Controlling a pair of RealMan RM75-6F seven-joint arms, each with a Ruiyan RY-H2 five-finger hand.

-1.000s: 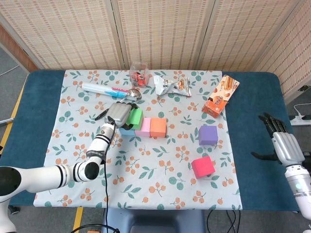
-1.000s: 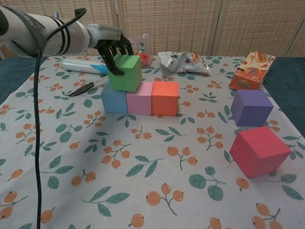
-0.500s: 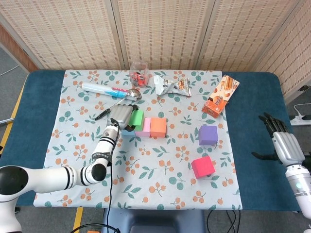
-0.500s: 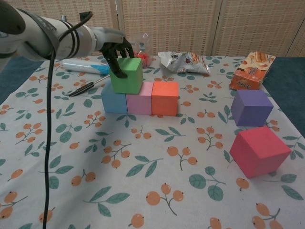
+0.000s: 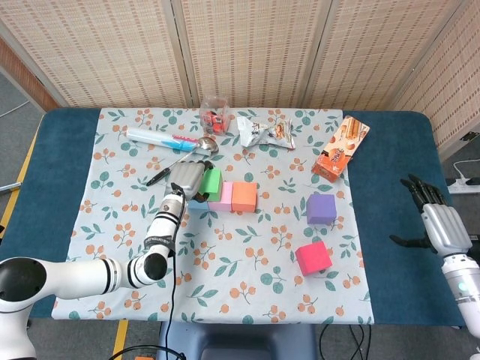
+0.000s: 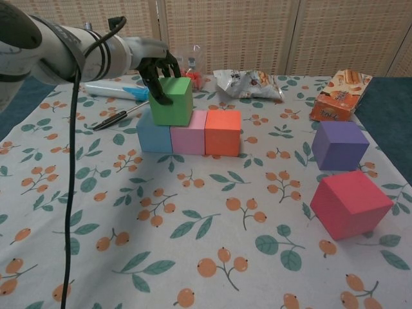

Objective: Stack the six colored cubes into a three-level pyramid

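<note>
A blue cube (image 6: 153,135), a pink cube (image 6: 188,132) and an orange cube (image 6: 223,132) stand in a row on the cloth. On top of them, over the blue and pink seam, sits a green cube (image 6: 171,101) (image 5: 211,184). My left hand (image 6: 156,67) (image 5: 187,177) grips the green cube from its left and back side. A purple cube (image 6: 339,145) (image 5: 321,208) and a red cube (image 6: 350,203) (image 5: 313,257) lie apart on the right. My right hand (image 5: 435,221) hovers open over the blue table edge at far right.
At the back of the floral cloth (image 5: 225,277) lie a white tube (image 6: 112,89), a black-handled spoon (image 6: 111,119), a small jar (image 5: 214,114), a snack bag (image 6: 248,84) and an orange box (image 6: 340,95). A black cable (image 6: 67,193) hangs along my left arm.
The green cube has come down and settled level on the blue and pink cubes, with my left hand still on it. The right hand barely moved.
</note>
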